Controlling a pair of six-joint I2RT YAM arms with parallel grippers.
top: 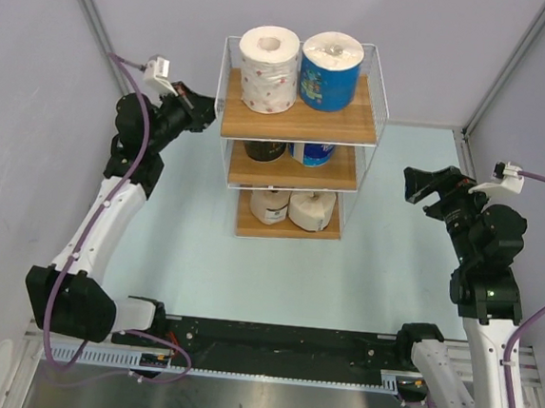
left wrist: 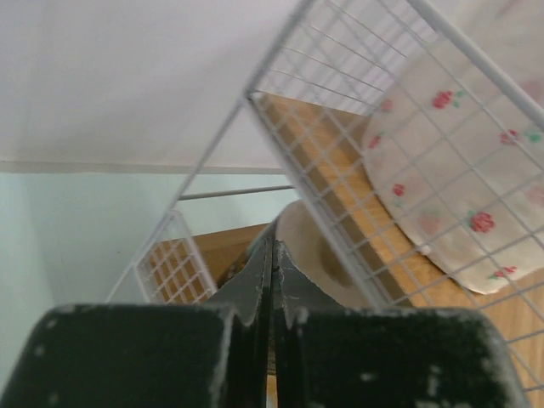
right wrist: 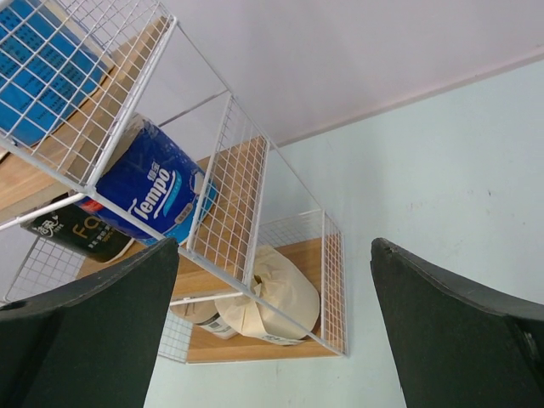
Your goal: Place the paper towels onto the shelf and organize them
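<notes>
The shelf [top: 299, 120] stands at the back middle with all six rolls on it. The white red-speckled roll [top: 268, 68] and a blue roll [top: 330, 72] are on the top board. The dark roll [top: 264, 150] and the second blue roll [top: 312, 152] are on the middle board. The tan-brown roll [top: 270, 205] and the cream roll [top: 311, 208] are on the bottom board. My left gripper [top: 204, 112] is shut and empty, just left of the shelf's top tier. My right gripper [top: 415, 185] is open and empty, to the right of the shelf.
Grey walls close in the pale table [top: 182, 253] at the left, back and right. A black rail [top: 280, 338] with the arm bases runs along the near edge. The shelf's wire side [left wrist: 357, 136] is close in front of my left fingers.
</notes>
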